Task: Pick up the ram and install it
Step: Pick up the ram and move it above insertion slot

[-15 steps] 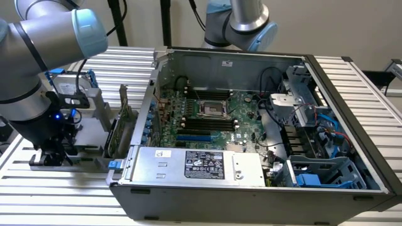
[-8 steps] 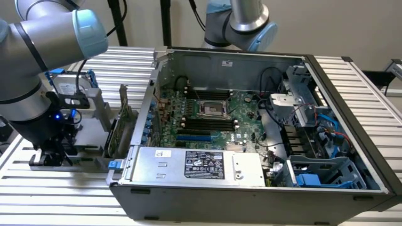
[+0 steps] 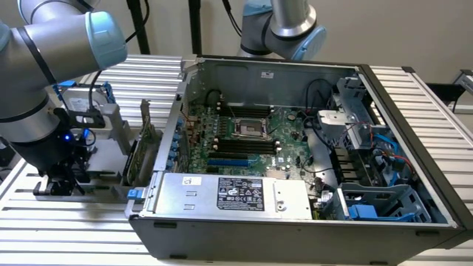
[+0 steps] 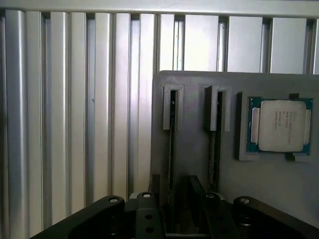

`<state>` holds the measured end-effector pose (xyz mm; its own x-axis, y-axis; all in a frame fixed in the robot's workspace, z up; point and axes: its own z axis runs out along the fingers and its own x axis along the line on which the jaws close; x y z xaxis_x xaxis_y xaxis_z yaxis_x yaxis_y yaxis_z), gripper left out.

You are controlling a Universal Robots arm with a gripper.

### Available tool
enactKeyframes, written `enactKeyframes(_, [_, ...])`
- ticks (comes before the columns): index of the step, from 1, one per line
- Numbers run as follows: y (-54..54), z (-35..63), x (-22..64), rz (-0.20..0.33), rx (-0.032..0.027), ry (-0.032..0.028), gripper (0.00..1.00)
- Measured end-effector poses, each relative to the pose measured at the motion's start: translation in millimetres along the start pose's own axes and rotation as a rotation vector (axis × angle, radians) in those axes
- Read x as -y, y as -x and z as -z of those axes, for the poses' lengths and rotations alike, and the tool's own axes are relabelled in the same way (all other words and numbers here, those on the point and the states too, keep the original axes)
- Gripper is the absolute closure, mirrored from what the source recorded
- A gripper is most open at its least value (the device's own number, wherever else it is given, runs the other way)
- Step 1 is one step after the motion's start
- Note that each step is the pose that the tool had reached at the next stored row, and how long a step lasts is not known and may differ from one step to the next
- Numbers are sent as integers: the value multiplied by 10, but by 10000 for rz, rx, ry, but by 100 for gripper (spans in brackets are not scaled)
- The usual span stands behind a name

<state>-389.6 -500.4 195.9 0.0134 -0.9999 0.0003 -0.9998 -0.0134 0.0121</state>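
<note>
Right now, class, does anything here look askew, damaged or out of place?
Nothing stands out. The processor sits square in its recess in the gray holder, and the two slots run straight and parallel.

One computer case (image 3: pixel 296 230), one motherboard (image 3: pixel 287 128), one processor (image 4: pixel 280 125), two holder slots (image 4: pixel 172 107)

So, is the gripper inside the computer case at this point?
No, the gripper is at the grey holder outside the computer case, on the exterior view's left.
</note>
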Motion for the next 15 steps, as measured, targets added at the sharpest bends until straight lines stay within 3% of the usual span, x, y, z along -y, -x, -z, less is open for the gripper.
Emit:
enactKeyframes(3, [0, 2, -3, -1, -1, 7, 66])
enactKeyframes(4, [0, 2, -3, -1, -1, 7, 73])
enactKeyframes(8, [0, 4, -4, -1, 0, 9, 73])
enactKeyframes(10, [0, 6, -4, -1, -1, 11, 82])
enactKeyframes(15, [0, 6, -4, -1, 0, 11, 87])
